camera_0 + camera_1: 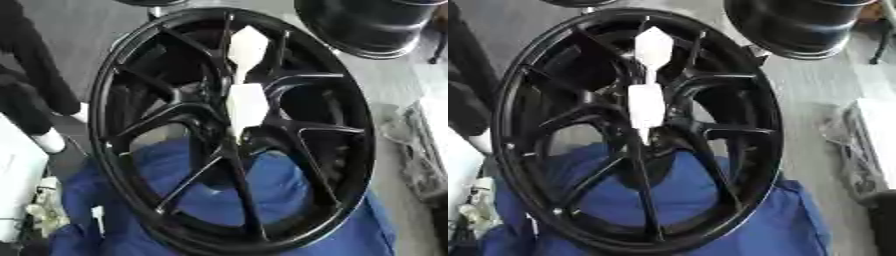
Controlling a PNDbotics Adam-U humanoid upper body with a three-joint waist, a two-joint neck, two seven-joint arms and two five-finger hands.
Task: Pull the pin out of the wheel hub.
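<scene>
Here, in the left eye view, a black spoked wheel (232, 130) lies on a blue cloth (262, 190), and a white pin (246, 82) with two bulbous sections stands in its hub (229, 137). A person's dark-trousered legs crowd the left edge; I cannot tell any hand's state. In the right eye view, a second black rim (798, 25) sits beyond, at upper right.
</scene>
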